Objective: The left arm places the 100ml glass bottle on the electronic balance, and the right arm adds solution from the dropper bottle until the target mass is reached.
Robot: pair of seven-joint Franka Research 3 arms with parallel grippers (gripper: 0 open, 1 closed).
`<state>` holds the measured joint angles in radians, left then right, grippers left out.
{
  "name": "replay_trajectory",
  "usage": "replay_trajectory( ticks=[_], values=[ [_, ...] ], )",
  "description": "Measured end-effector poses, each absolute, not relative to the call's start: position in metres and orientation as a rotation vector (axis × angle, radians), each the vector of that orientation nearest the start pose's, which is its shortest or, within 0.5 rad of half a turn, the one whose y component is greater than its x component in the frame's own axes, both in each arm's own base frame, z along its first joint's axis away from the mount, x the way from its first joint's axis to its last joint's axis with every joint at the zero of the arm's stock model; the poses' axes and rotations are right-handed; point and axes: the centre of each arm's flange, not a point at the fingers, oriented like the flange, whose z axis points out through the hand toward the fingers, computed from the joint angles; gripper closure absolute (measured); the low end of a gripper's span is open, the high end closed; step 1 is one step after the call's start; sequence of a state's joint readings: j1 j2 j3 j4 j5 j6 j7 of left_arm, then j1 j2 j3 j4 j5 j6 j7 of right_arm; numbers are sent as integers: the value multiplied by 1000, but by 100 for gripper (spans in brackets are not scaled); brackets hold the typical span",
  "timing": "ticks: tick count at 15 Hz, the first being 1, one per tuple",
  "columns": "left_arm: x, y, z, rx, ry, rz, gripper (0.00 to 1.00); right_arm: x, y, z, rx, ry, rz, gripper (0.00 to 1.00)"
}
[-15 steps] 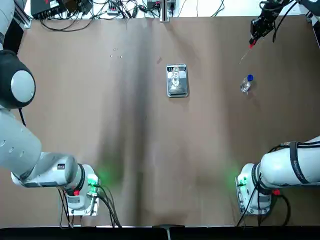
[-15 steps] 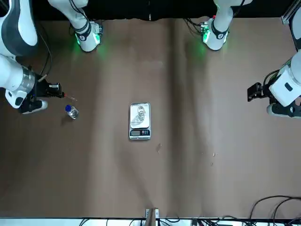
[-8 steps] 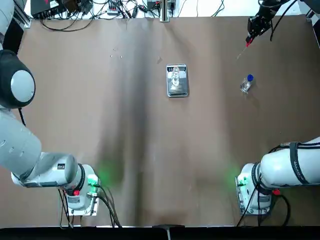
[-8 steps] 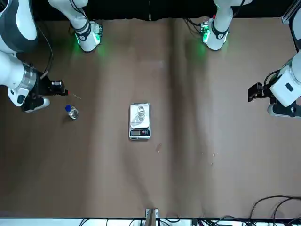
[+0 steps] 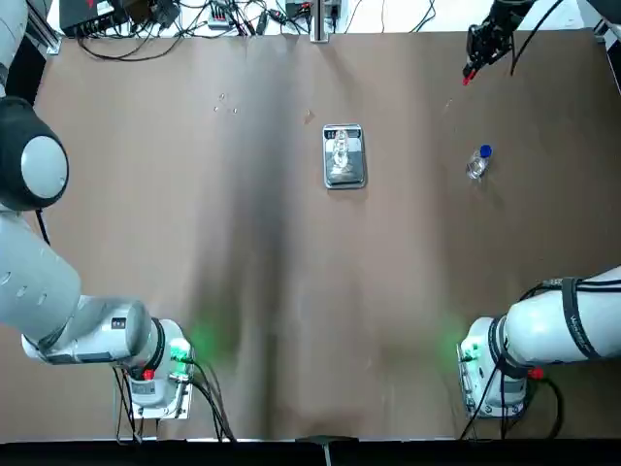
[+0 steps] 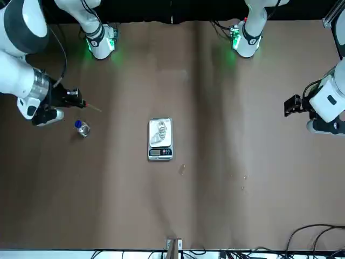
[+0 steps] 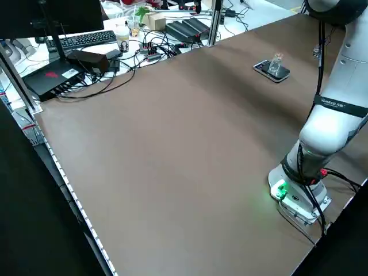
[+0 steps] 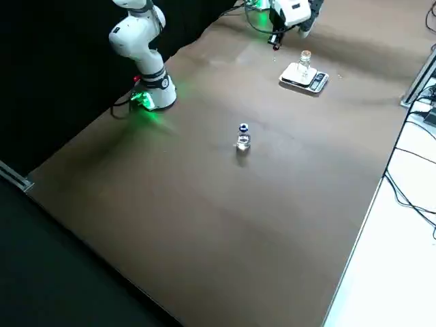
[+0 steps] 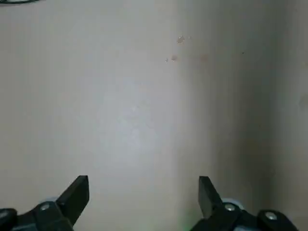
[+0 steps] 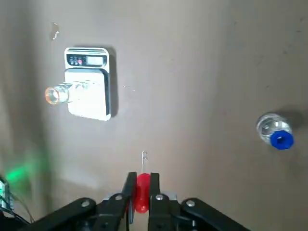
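One step looks finished: the 100ml glass bottle stands upright on the pan of the electronic balance, near the middle of the desk.

The dosing step is in hand. The right end effector is clenched on a red-bulbed dropper, whose thin glass tip points out ahead of the fingers. It hangs above the desk well apart from the balance, out toward the desk's far right corner. The dropper bottle, with its blue collar and the red bulb gone from it, stands on the desk off to the balance's right, closer to that end effector.

As I judge it, the next move calls for carrying the dropper across to the balance, lining its tip over the narrow mouth of the glass bottle, then squeezing out drops slowly while the display climbs. The mouth is small, so a miss would wet the pan and spoil the reading.

The left end effector hovers released and empty over bare desk, well to the balance's left. Nothing stands in the path; cables lie beyond the far edge.
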<state>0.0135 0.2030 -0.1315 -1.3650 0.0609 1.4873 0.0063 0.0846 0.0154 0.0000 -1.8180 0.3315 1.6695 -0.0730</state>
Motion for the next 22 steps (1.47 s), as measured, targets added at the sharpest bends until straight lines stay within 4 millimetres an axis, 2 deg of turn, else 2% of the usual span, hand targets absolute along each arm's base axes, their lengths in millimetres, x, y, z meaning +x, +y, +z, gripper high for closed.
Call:
replay_trajectory(
  ticks=[9, 19, 22],
  values=[
    [605, -56, 597, -3095, 184, 119, 0, 540, 138, 524, -2793, -108, 221, 85],
    [605, -56, 597, -3095, 181, 119, 0, 527, 229, 536, -2792, -4, 100, 86],
    [605, -56, 597, -3095, 181, 119, 0, 521, 249, 537, -2787, 8, 78, 86]
  ],
)
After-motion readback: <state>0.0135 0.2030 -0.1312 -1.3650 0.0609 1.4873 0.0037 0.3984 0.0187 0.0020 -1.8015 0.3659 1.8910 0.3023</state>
